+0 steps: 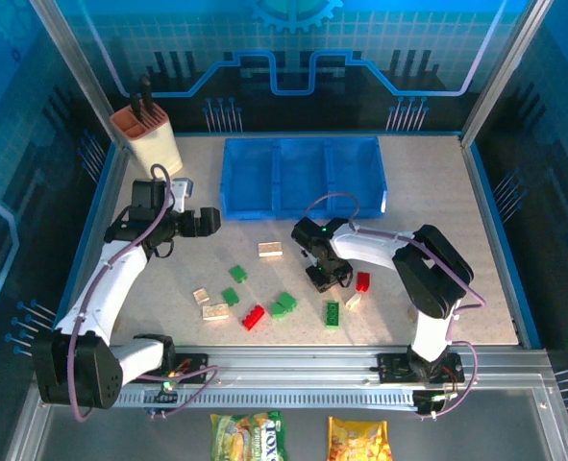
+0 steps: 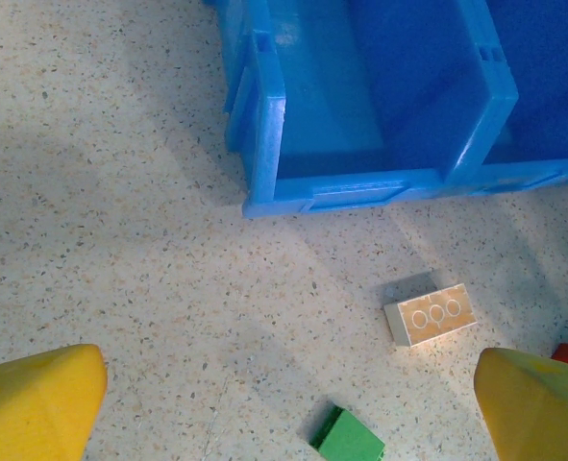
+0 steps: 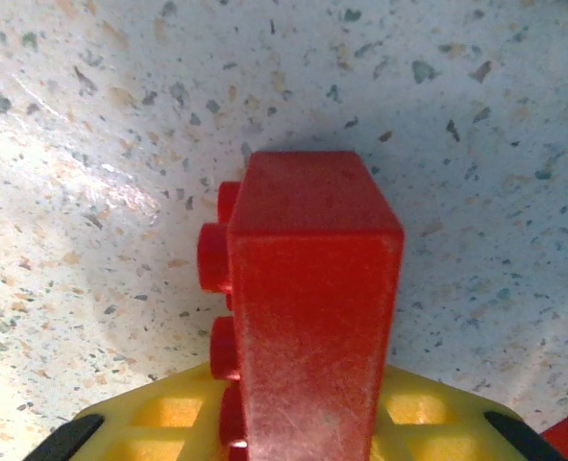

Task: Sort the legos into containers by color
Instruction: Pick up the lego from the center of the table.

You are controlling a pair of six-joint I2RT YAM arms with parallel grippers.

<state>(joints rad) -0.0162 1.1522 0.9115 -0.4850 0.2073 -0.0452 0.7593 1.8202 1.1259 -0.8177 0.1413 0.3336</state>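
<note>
Right gripper (image 1: 324, 273) is clamped on a red lego (image 3: 308, 288), the brick lengthwise between its pads, low over the table (image 1: 437, 192). I read this as a pick bound for the blue containers (image 1: 301, 173). Left gripper (image 2: 284, 413) is spread wide and holds nothing, poised left of a cream lego (image 2: 430, 314) just before the bins. Remaining legos lie loose between the arms.

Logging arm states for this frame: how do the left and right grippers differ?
Left gripper is open and empty, fingers spread wide; right gripper is shut on a red lego. Left gripper sits near the blue tray, front-left corner, with a cream lego on the table nearby; right gripper is mid-table among the scattered legos. Shared: yellow fingers, both over the table, neither over the tray.
</note>
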